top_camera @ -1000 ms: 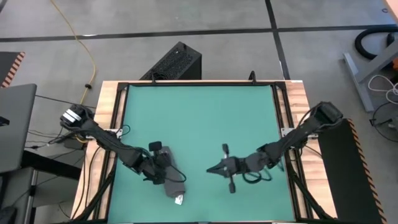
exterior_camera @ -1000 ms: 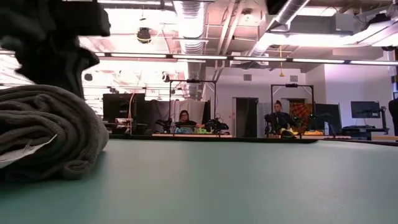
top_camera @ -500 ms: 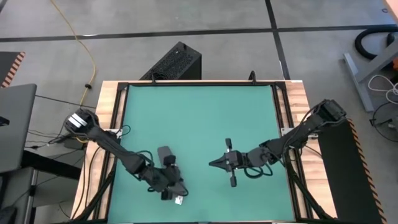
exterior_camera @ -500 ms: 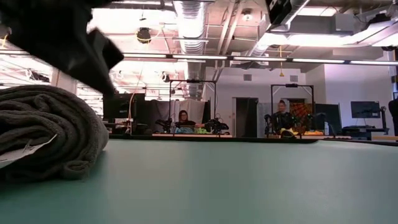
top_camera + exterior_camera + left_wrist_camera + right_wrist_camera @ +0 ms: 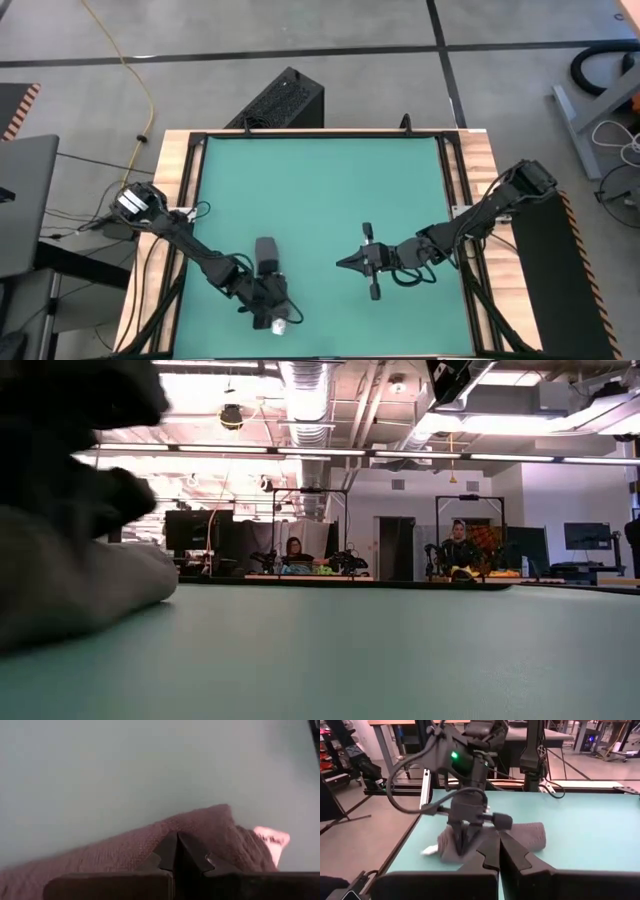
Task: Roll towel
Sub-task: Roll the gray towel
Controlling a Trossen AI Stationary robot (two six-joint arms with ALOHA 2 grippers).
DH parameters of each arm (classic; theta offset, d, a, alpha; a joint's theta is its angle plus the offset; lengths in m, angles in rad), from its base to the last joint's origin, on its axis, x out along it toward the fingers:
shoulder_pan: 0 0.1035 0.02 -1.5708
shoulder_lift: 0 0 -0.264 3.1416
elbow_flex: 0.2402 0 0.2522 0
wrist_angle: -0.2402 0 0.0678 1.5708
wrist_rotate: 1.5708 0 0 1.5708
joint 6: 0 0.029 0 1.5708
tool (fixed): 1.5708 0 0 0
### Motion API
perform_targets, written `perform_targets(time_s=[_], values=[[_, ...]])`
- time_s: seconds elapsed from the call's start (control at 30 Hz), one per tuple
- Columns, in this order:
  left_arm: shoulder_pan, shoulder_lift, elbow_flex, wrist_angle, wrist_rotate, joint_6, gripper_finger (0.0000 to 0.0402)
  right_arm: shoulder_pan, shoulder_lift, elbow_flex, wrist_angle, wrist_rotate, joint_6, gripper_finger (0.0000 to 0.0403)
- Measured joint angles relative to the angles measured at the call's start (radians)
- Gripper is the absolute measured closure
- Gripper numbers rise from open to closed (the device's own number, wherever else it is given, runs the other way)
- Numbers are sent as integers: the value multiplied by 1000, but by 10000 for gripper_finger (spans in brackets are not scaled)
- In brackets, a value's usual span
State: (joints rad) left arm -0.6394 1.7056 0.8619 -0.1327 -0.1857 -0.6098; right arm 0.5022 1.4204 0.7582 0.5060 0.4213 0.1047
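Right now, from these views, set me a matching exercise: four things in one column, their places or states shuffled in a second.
Things:
1. dark grey soft cloth towel
2. small white tag
3. left tool
4. right tool

Places or states:
A. shut, above bare green mat, apart from the towel
B. bunched near the mat's front edge, left of middle
C. shut, tips down on the towel
D. sticks out from the towel's edge

Pairs: 1-B, 2-D, 3-C, 4-A
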Motion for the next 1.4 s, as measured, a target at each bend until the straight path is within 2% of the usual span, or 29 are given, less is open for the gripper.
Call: perform_targets(time_s=[0.17,0.37,0.6,0.87,1.1,1.4], values=[[-63,-66,-2,-80,25,-15,401,-7,0,0,-8,-1,0,383],[-111,-110,-2,-77,-84,-38,401,-15,0,0,-7,-1,-1,383],[-73,-116,-2,26,-125,59,401,-12,0,0,-6,-1,0,383],[-30,-100,-2,46,-63,100,402,-5,0,1,-7,-4,0,383],[-54,-55,-46,36,-47,-40,402,16,1,1,-30,-6,0,383],[-111,-58,-42,-9,-35,-182,401,31,1,1,-55,-7,-7,383]])
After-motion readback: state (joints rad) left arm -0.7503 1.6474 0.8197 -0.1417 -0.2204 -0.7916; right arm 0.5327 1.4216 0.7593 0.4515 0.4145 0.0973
